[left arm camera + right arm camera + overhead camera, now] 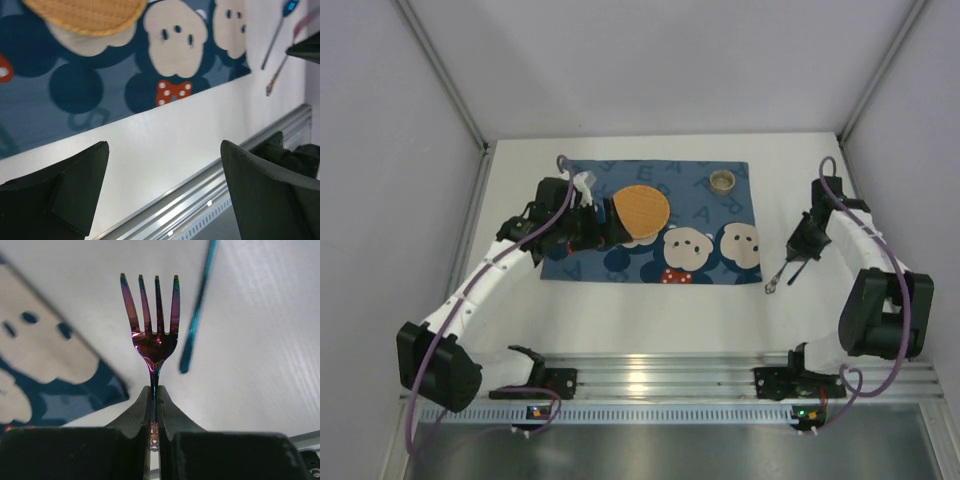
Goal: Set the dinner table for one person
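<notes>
The smooth white rectangular desk lies under both arms, its long axis left to right. The right gripper is clamped on a glossy iridescent metal fork, tines pointing away. The left gripper stands apart near a woven orange disc.

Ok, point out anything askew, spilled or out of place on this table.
Nothing looks spilled or broken. One thing is askew: the blue-handled utensil lies on the dinner table right of the placemat, slanted to the mat's edge rather than parallel. The fork is clamped in the fingers of the right gripper, not yet laid down.
</notes>
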Robot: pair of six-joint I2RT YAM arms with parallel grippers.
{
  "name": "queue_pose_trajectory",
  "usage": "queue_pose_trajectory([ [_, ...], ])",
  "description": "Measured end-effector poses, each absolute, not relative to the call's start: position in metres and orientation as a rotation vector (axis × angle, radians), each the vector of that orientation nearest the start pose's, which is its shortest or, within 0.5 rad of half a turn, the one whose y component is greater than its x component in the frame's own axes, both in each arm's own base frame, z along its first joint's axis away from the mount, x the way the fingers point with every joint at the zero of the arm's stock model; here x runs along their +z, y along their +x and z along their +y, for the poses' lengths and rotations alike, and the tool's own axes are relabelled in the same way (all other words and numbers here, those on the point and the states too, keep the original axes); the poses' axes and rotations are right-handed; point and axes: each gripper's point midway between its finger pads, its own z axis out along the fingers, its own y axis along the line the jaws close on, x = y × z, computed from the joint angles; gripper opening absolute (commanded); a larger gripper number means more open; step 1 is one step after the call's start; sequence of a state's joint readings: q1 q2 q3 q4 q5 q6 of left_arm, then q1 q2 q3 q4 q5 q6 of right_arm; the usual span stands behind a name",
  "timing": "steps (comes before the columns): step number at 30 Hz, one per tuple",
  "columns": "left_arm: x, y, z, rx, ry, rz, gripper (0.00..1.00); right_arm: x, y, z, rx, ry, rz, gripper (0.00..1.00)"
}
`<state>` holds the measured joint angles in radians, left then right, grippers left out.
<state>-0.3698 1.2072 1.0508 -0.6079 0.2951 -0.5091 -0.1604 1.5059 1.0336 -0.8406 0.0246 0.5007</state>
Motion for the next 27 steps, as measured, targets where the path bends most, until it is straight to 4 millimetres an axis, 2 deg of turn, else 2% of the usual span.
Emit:
queue_pose_trajectory([
  [4,0.208,0.277,-0.239,-1.004,0.149,2.378,0.98,0.114,0.295,0.033,0.194,0.713,2.665,0.0],
  [7,0.213,0.272,-0.283,-1.157,0.27,2.36,0.97,0.14,0.298,0.071,0.323,0.63,2.63,0.0],
  [11,0.213,0.255,-0.336,-1.297,0.426,2.342,0.96,0.161,0.293,0.099,0.43,0.611,2.616,0.0],
  [14,0.21,0.236,-0.362,-1.369,0.499,2.338,0.94,0.173,0.293,0.112,0.478,0.613,2.606,0.0],
  [20,0.204,0.215,-0.391,-1.434,0.571,2.33,0.92,0.188,0.289,0.129,0.561,0.615,2.592,0.0],
  [27,0.199,0.213,-0.403,-1.46,0.576,2.325,0.89,0.19,0.281,0.142,0.611,0.621,2.613,0.0],
])
